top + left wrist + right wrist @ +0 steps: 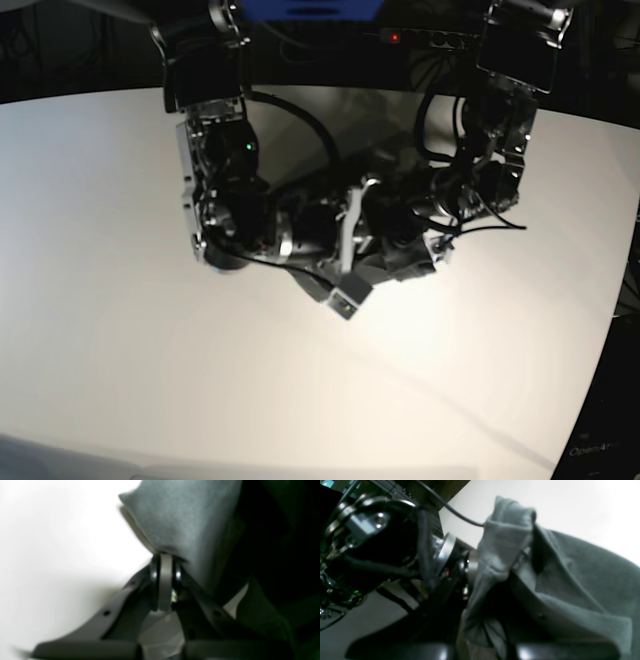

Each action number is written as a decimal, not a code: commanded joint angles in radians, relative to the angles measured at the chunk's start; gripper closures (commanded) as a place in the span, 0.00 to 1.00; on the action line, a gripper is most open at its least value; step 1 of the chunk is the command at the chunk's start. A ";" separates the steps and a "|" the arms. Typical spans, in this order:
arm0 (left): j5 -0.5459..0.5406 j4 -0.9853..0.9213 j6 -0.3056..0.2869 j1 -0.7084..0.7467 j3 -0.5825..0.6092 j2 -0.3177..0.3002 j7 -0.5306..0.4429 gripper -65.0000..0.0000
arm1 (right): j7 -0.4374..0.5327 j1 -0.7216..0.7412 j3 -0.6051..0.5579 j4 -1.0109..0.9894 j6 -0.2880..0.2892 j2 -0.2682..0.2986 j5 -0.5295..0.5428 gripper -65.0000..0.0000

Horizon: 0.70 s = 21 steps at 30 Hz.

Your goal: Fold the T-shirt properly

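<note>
Both arms are in over the middle of the white desk [130, 330], wrists turned in toward each other, and the soft, wrinkled dark charcoal-grey T-shirt [385, 262] is bunched up between them, lifted mostly clear of the surface in the base view.

Left fingers [163, 557] first: they are pressed fully together, and a fold of the grey cloth [185, 520] rises straight out from between their tips, fanning upward and to the right of them. To the left of those fingers there is only bright desk; to the right, the fabric falls away into deep shadow.

Over to the right fingers [485, 640]: the view is blurred, but the shirt [570, 585] is draped right across them, a thick rolled edge standing up above the tips and a hemmed flap spreading out to the right. The cloth covers the tips; they sit nearly closed, clamped on the fabric. Just beyond the cloth, to the left, sits the other arm's black and silver wrist [445, 552], very near.
</note>
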 commanded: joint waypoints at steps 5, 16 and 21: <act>0.049 0.077 0.020 0.025 -0.002 -0.013 0.022 0.97 | 0.017 0.035 -0.003 0.004 0.007 0.011 0.025 0.99; 0.050 0.208 0.021 0.040 -0.040 -0.015 0.094 0.97 | 0.054 0.050 -0.009 -0.027 0.007 0.043 0.024 0.99; 0.050 0.266 0.021 0.057 -0.083 -0.016 0.126 0.97 | 0.099 0.050 -0.010 -0.117 0.007 0.055 0.024 0.99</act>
